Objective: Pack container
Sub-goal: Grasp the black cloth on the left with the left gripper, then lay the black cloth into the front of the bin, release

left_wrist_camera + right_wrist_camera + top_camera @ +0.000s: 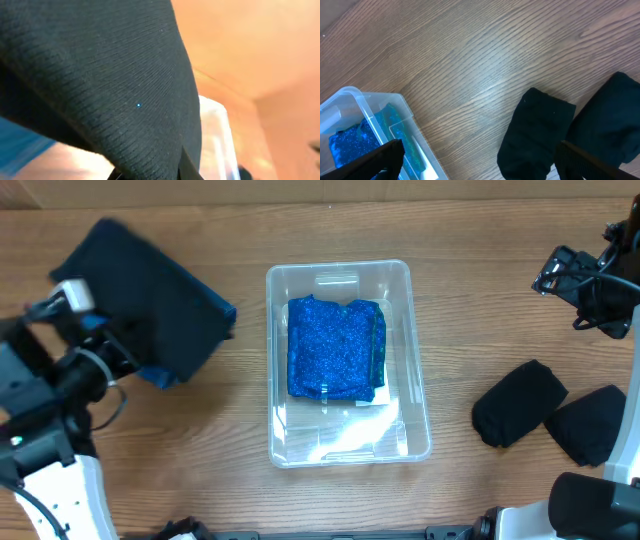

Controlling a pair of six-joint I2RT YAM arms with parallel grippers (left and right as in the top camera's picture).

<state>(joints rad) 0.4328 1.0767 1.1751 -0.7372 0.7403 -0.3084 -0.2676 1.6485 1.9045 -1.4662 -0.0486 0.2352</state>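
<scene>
The clear plastic container stands mid-table with a folded blue glittery cloth inside; its corner shows in the right wrist view. My left gripper at the left is shut on a large dark navy folded cloth, held up off the table; the cloth fills much of the left wrist view, and the fingertips show at the bottom edge. My right gripper is open and empty at the far right, above two dark folded cloths; its fingertips frame the right wrist view.
In the right wrist view the two dark cloths lie side by side on the wooden table. A blue cloth beneath the held cloth shows at its lower edge.
</scene>
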